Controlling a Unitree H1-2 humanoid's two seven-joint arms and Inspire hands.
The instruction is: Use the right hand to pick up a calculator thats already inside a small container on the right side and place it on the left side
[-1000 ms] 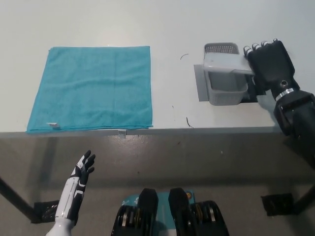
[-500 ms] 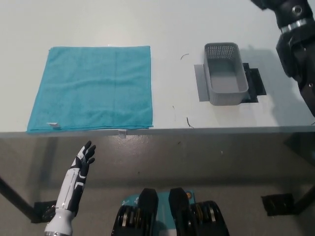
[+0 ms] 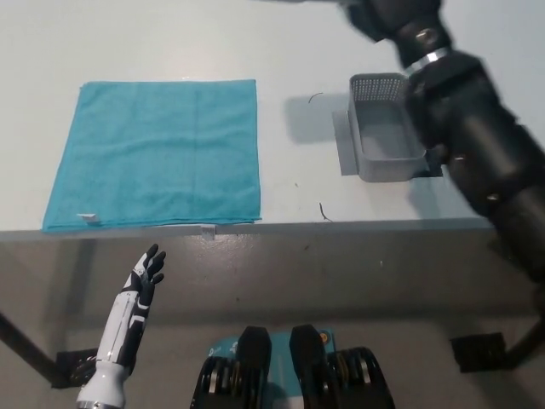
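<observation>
head view shows you the change plainly: a second ago the black right hand [image 3: 387, 15] was down at the small grey perforated plastic container [image 3: 386, 128], with a pale flat block at its fingers over the basket's far half. half a second ago the hand had risen to the far right corner and the container already showed a bare floor. now the black right arm [image 3: 473, 141] crosses the far right part of the picture, swinging left over the container's right edge, and the hand is blurred and cut by the top edge.

you can take it that the calculator has left the container, since nothing lies inside it now. the calculator itself is not visible in the present picture, and you cannot tell how the right hand's fingers stand or whether they hold it. my judgement is that the lift is done and the carry toward the left has begun, with the square teal cloth [image 3: 157, 153] on the left of the white table [image 3: 289, 51] as the likely place to set it.

the white left hand [image 3: 143, 281] rests low at the near left, below the table's edge, fingers spread and empty.

for writing: you get none to read. a small white tag [image 3: 88, 218] sits at the cloth's near left corner, too small to read.
</observation>
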